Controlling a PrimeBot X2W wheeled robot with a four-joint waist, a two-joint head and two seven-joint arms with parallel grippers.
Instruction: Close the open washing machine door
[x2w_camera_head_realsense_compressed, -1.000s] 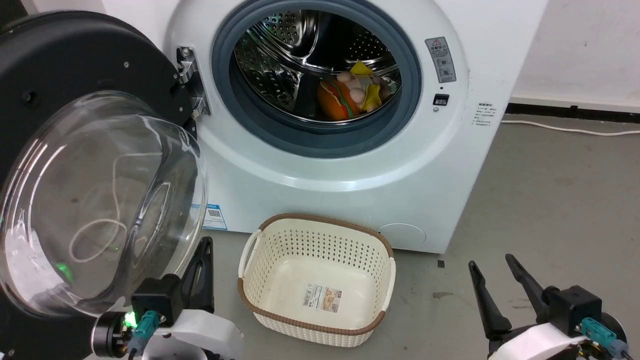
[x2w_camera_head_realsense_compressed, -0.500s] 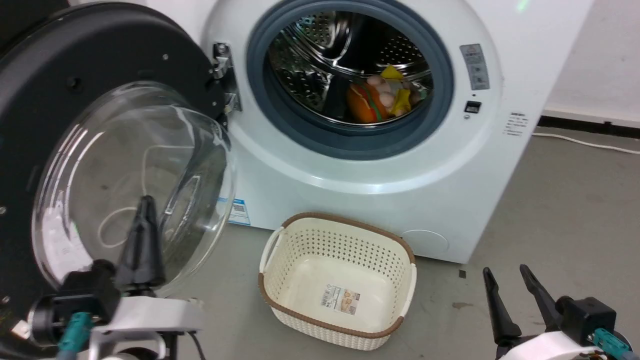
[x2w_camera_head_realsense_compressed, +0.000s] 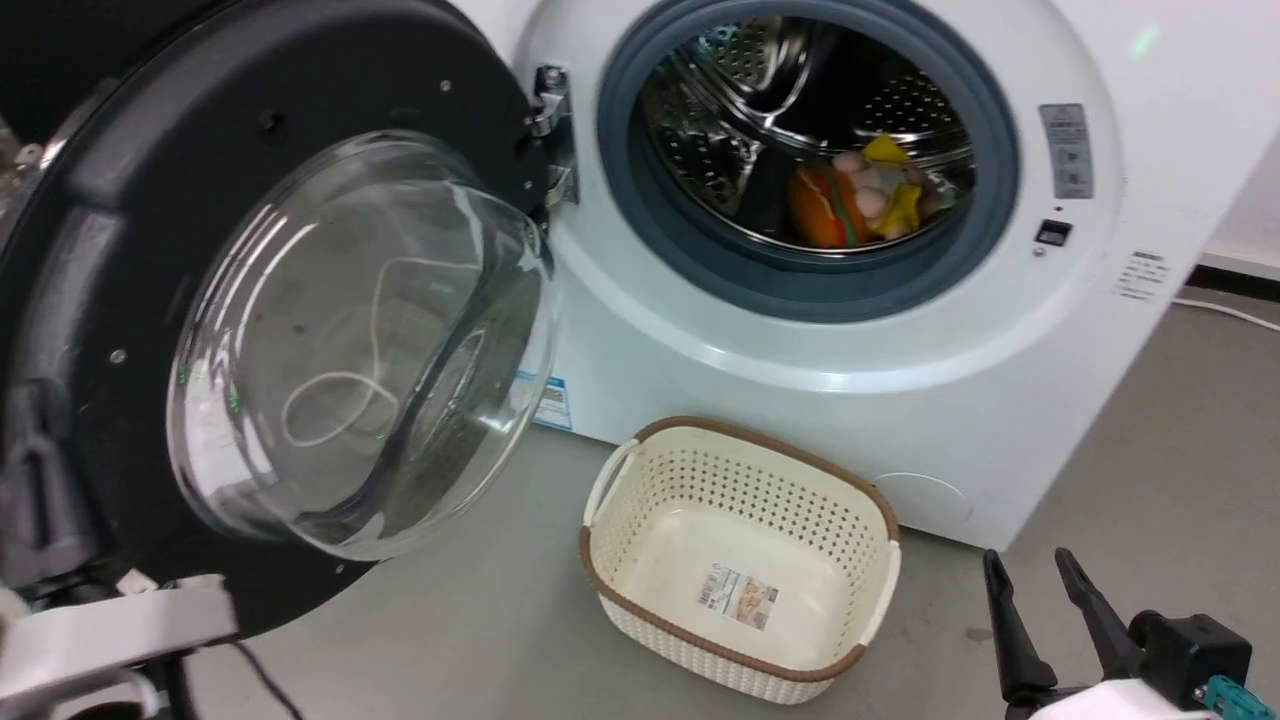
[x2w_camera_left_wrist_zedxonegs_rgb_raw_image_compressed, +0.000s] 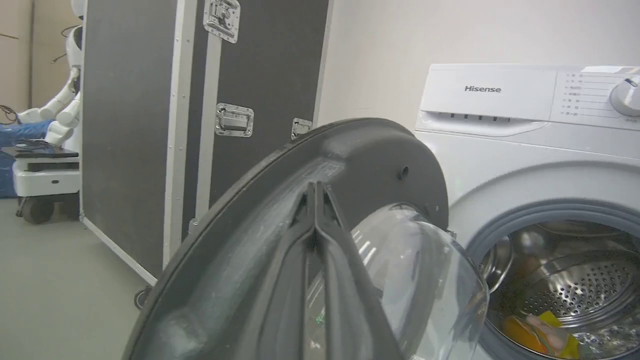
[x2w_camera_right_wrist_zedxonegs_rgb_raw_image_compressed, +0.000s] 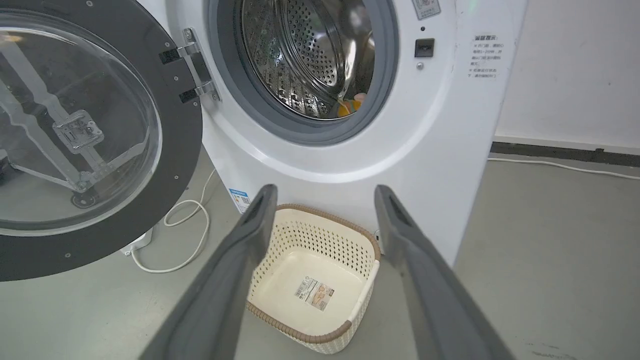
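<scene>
A large round washing machine door (x2w_camera_head_realsense_compressed: 360, 340), with a wide glossy black rim and a bulging clear glass bowl at its centre, stands wide open. In the head view it sits at 9 o'clock, hung by a metal hinge (x2w_camera_head_realsense_compressed: 553, 135) on a white front-loading washing machine (x2w_camera_head_realsense_compressed: 800, 340). At 1 o'clock is the machine's drum opening (x2w_camera_head_realsense_compressed: 700, 250), ringed in grey rubber. Inside the perforated steel drum lies a small heap of orange and yellow soft items (x2w_camera_head_realsense_compressed: 860, 200).

On the grey floor (x2w_camera_head_realsense_compressed: 1150, 420), at 6 o'clock and just in front of the machine, stands a cream perforated plastic basket (x2w_camera_head_realsense_compressed: 700, 480) with a brown rim. It holds nothing but a paper label on its bottom.

The right hand (x2w_camera_head_realsense_compressed: 1028, 560) hovers low at 5 o'clock, well apart from the door. Its two long dark fingers are spread and hold nothing. In the right wrist view they frame the basket, with the door at 9 o'clock.

In the left wrist view, the left hand (x2w_camera_left_wrist_zedxonegs_rgb_raw_image_compressed: 316, 190) has its two fingers pressed together with nothing between them. Its tips point at the black rim on the inner face of the door, which fills the view from 7 to 1 o'clock. Whether the tips touch the rim cannot be told. At 10 o'clock, behind the door, stands a tall black case with metal edging (x2w_camera_left_wrist_zedxonegs_rgb_raw_image_compressed: 135, 125).
</scene>
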